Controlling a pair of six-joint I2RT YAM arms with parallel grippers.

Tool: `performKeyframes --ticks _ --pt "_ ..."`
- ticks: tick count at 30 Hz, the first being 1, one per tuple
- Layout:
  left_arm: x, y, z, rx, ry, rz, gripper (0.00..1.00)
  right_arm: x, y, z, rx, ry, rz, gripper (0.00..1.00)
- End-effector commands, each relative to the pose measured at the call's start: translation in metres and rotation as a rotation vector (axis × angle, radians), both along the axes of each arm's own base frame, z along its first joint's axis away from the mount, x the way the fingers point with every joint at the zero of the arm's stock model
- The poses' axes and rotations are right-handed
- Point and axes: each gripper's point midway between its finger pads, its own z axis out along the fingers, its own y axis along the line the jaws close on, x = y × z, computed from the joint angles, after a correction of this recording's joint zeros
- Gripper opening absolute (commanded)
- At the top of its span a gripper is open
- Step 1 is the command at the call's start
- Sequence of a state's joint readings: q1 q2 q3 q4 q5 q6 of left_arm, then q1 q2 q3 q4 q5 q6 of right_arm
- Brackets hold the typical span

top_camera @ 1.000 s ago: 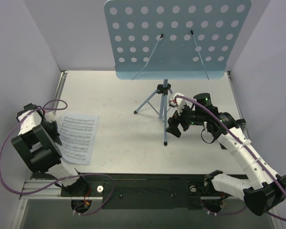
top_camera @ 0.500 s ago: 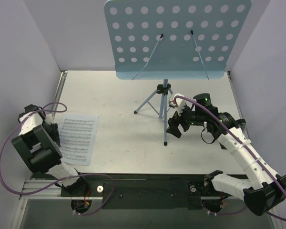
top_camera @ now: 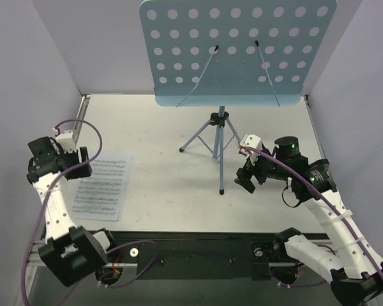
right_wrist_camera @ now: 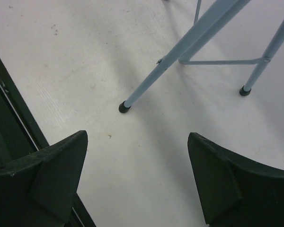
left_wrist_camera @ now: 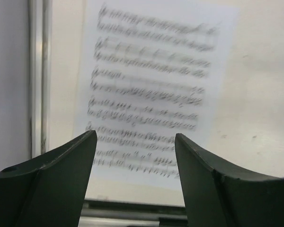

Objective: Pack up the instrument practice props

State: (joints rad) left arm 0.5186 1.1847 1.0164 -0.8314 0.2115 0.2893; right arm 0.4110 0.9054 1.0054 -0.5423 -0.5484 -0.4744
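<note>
Your sheet-music page (top_camera: 102, 186) lies flat on the table (top_camera: 172, 191) at the lower left of the overhead frame. The light-blue music stand (top_camera: 237, 51) stands on its tripod legs (top_camera: 203, 135) at upper centre. Your left gripper (left_wrist_camera: 135, 137) hangs by the page's upper left corner, jaws wide and empty. Your right gripper (right_wrist_camera: 137, 135), right of centre, is also wide and empty, near the stand's front leg.

The music stand (top_camera: 230, 92) is coloured light blue and patterned with rows of round holes (its legs (right_wrist_camera: 180, 53) match, tipped in black). The sheet-music page (top_camera: 103, 185) is printed white with black staves; the table (top_camera: 166, 191) is off-white.
</note>
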Motion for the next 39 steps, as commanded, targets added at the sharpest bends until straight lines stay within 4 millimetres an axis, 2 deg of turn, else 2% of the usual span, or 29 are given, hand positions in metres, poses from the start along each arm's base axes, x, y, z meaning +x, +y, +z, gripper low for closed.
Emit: performKeyframes --ticks 1,4,5,6,7,8,9,10,11,12,15,18,21,24,31,35,39 --pt "0.040 -0.076 0.070 -0.109 -0.451 -0.361 0.77 0.003 -0.014 -0.016 -0.063 -0.024 -0.021 0.81" --pt "0.044 -0.136 0.088 -0.153 -0.576 -0.612 0.73 0.016 -0.020 -0.019 -0.092 -0.118 -0.034 0.82" --pt "0.043 -0.145 0.089 -0.125 -0.598 -0.660 0.72 0.019 -0.022 -0.026 -0.100 -0.120 -0.047 0.82" --pt "0.040 -0.168 0.097 -0.056 -0.666 -0.780 0.72 0.028 -0.020 -0.021 -0.084 -0.161 -0.056 0.82" --pt "0.044 -0.176 0.101 0.011 -0.704 -0.815 0.72 0.036 -0.019 -0.019 -0.068 -0.187 -0.063 0.82" --pt "0.037 -0.199 0.104 0.055 -0.743 -0.927 0.72 0.041 -0.017 -0.023 -0.063 -0.171 -0.062 0.82" --pt "0.036 -0.212 0.107 0.100 -0.765 -0.981 0.72 0.045 -0.012 -0.021 -0.043 -0.180 -0.046 0.82" --pt "0.030 -0.236 0.109 0.119 -0.792 -1.083 0.72 0.049 -0.008 -0.028 -0.060 -0.175 -0.003 0.81" --pt "0.034 -0.239 0.111 0.163 -0.798 -1.085 0.71 0.049 0.000 -0.038 -0.057 -0.170 0.059 0.80" --pt "0.031 -0.256 0.109 0.177 -0.801 -1.157 0.71 0.053 0.002 -0.042 -0.081 -0.210 0.108 0.80" --pt "0.035 -0.270 0.100 0.187 -0.753 -1.240 0.69 0.066 0.012 -0.066 -0.106 -0.218 0.178 0.80" --pt "0.036 -0.288 0.097 0.252 -0.742 -1.371 0.68 0.071 0.020 -0.078 -0.121 -0.213 0.261 0.78" --pt "0.036 -0.301 0.096 0.333 -0.772 -1.451 0.68 0.064 0.027 -0.100 -0.135 -0.181 0.350 0.76" --pt "0.029 -0.313 0.100 0.352 -0.782 -1.520 0.69 0.051 0.038 -0.111 -0.165 -0.168 0.441 0.73" --pt "0.032 -0.314 0.099 0.432 -0.865 -1.542 0.69 0.037 0.053 -0.124 -0.158 -0.124 0.531 0.68" --pt "0.036 -0.313 0.104 0.476 -0.908 -1.527 0.69 0.026 0.072 -0.126 -0.158 -0.108 0.607 0.67" --pt "0.036 -0.313 0.098 0.493 -0.910 -1.544 0.69 0.025 0.091 -0.130 -0.151 -0.097 0.648 0.67"
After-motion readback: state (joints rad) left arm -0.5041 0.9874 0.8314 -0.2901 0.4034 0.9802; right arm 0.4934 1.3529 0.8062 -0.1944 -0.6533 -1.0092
